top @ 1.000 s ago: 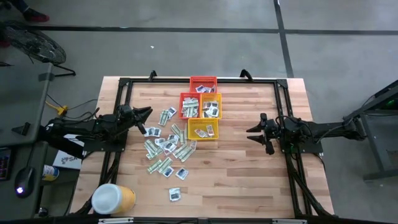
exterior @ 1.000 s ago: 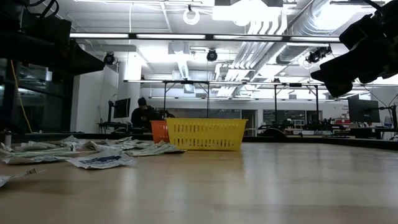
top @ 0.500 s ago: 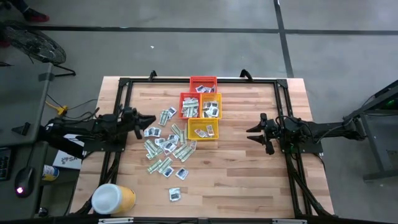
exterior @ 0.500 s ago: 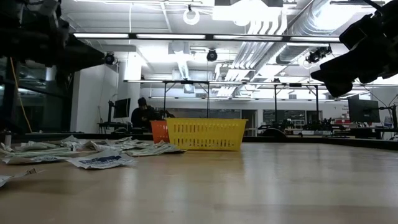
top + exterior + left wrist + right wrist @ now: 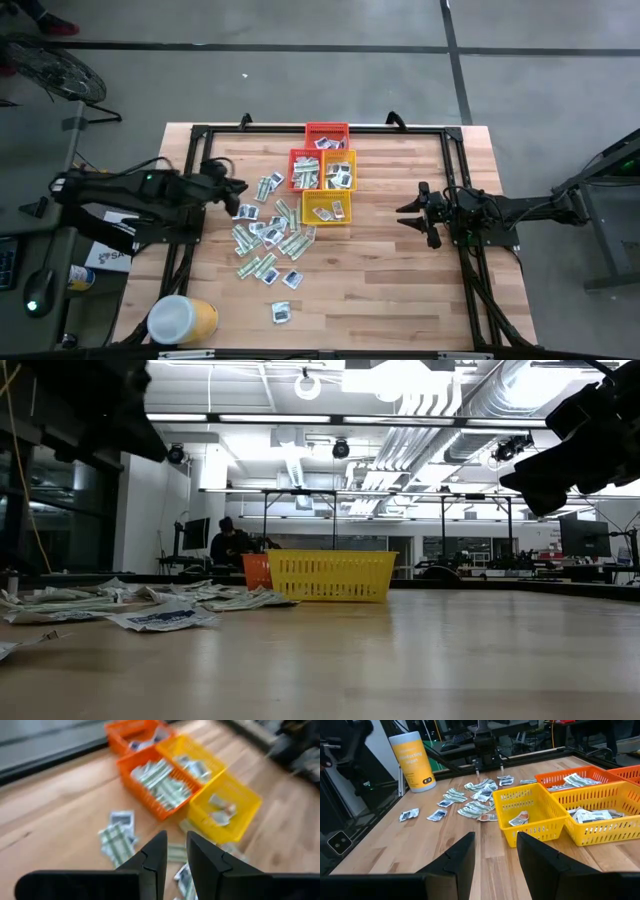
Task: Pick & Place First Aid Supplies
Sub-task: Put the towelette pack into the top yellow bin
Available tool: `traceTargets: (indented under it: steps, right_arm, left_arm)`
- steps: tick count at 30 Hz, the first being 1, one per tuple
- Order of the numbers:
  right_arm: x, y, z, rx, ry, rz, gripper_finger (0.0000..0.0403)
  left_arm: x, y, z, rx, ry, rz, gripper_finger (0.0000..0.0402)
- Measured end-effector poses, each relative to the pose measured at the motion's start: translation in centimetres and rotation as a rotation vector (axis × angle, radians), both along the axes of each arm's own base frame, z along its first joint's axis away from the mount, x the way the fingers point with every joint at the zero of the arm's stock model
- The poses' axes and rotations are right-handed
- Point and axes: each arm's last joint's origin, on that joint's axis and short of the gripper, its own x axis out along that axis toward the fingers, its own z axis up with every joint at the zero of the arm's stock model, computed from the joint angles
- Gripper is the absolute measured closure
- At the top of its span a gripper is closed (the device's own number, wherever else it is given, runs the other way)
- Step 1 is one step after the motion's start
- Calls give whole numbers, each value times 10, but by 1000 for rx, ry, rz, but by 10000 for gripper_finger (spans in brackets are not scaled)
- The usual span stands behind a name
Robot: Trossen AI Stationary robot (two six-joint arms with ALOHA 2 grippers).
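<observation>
As far as can be counted from above, find roughly two dozen first aid packets (image 5: 265,235) strewn loose on the table (image 5: 380,290), left of centre; too overlapped for an exact tally. Mix green-and-white strips with white, blue-marked squares. Add two strays (image 5: 287,296) lying apart from the heap, toward the table's near edge.

Just beside the scatter, count four small baskets (image 5: 327,208) clustered touching: two orange, two yellow, each holding a few packets. In the orange one nearest the heap, mostly green strips.

Above the heap's left edge, see the left gripper (image 5: 235,190) (image 5: 176,836), jaws parted by a narrow gap, pinching nothing, clear of the packets. Across the table, well apart from the baskets, see the right gripper (image 5: 405,215) (image 5: 495,837) hovering, jaws partly open, empty.

At the near corner on the left arm's side, find one yellow tub (image 5: 182,320) with a white lid. Far behind, in the low view, make out one person (image 5: 228,540).
</observation>
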Motion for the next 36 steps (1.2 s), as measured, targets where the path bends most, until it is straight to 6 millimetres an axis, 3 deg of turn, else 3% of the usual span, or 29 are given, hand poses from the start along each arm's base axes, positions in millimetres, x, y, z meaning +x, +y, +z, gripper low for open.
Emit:
traceTargets:
  steps: [8, 13, 20, 24, 36]
  right_arm:
    - [0, 0, 0, 0, 0, 0, 263]
    - [0, 0, 0, 0, 0, 0, 263]
    - [0, 0, 0, 0, -1, 0, 263]
    - [0, 0, 0, 0, -1, 0, 263]
    - [0, 0, 0, 0, -4, 0, 263]
  left_arm:
    - [47, -5, 2, -52, 380, 25, 327]
    - [65, -8, -7, -107, 597, 46, 327]
    - [80, -5, -31, -380, 714, 314, 327]
    - [93, -2, -46, -450, 756, 346, 324]
    - [112, 18, -75, -511, 808, 470, 209]
